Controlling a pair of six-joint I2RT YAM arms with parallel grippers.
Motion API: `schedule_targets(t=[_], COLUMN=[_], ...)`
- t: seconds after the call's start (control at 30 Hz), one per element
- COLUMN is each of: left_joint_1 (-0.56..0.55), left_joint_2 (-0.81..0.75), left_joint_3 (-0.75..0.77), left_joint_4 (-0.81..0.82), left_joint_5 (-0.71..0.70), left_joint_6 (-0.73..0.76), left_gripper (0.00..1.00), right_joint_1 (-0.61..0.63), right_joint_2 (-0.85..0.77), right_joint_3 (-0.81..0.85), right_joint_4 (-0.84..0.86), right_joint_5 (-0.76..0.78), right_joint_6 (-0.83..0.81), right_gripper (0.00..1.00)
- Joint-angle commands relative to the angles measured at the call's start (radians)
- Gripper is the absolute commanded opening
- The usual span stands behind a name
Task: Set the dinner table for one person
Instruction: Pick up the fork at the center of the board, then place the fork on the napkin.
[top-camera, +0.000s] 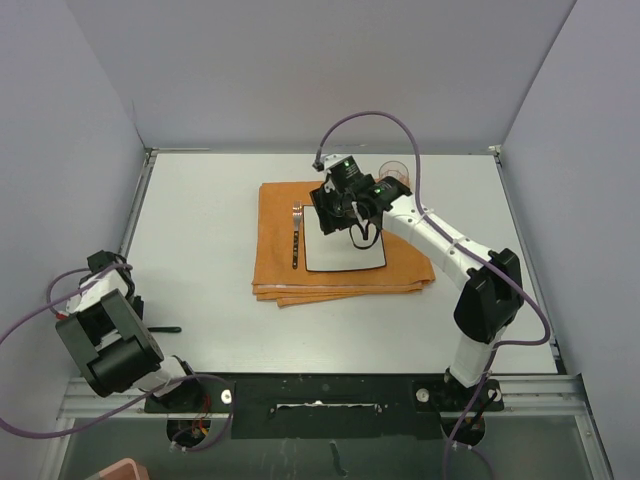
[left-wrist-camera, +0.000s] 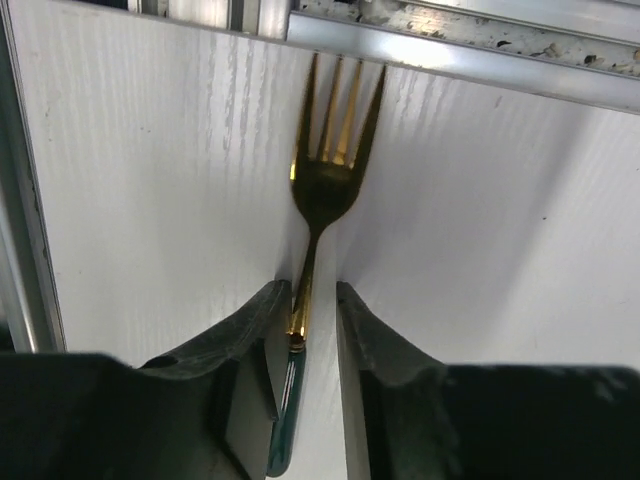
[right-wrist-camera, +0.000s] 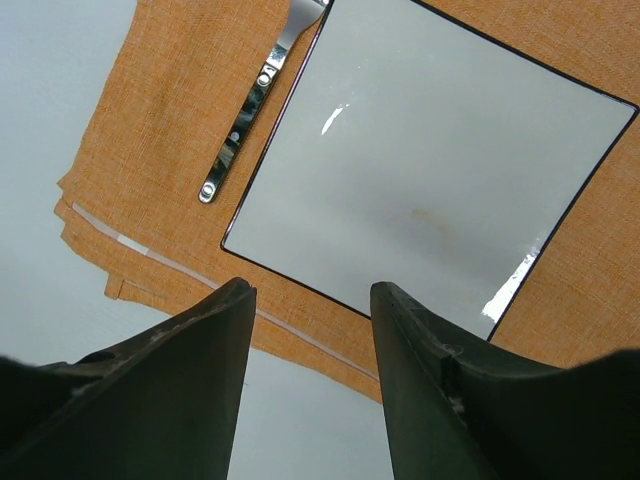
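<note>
The dinner table filled the floor of the booth, its metal edging running round all four sides. Towards the far edge, about midway across, lay a folded orange mat with a square white plate on it. A dark-handled fork lay on the cloth just beside the plate's left edge. The right gripper hung over the plate, jaws apart with nothing between them. Down by the near left corner a gold fork lay flat on the tabletop, tines towards the edging. The left gripper had its jaws narrowly either side of that fork's handle; I couldn't tell whether they pinched it
</note>
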Motion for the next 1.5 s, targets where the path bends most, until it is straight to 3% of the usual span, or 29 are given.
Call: schedule_targets(t=[0.0, 0.13, 0.5, 0.83, 1.0, 1.2, 1.47], left_joint_1=[0.015, 0.019, 0.000, -0.225, -0.377, -0.458, -0.606], left_joint_2=[0.104, 0.113, 0.082, 0.014, 0.072, 0.062, 0.164], left_joint_3=[-0.010, -0.008, -0.009, 0.129, 0.252, 0.343, 0.531], left_joint_4=[0.013, 0.014, 0.039, 0.129, 0.072, 0.118, 0.132], left_joint_5=[0.010, 0.012, 0.050, 0.142, 0.058, 0.062, 0.237], left_joint_6=[0.028, 0.038, 0.070, 0.305, 0.349, 0.486, 0.653], left_gripper=[0.19, 0.00, 0.00, 0.00, 0.00, 0.00, 0.00], right_joint_1=[0.008, 0.007, 0.008, 0.005, 0.006, -0.005, -0.037], right_joint_2=[-0.030, -0.039, -0.056, -0.076, -0.086, -0.120, -0.181], right_joint_3=[0.029, 0.037, 0.023, -0.022, -0.029, -0.060, -0.105], right_joint_4=[0.042, 0.051, 0.058, 0.082, 0.086, 0.095, 0.135], right_joint_5=[0.054, 0.068, 0.106, 0.126, 0.132, 0.157, 0.185], right_joint_6=[0.005, 0.005, 0.021, 0.038, 0.041, 0.042, 0.064], right_gripper=[0.50, 0.49, 0.49, 0.49, 0.49, 0.49, 0.49])
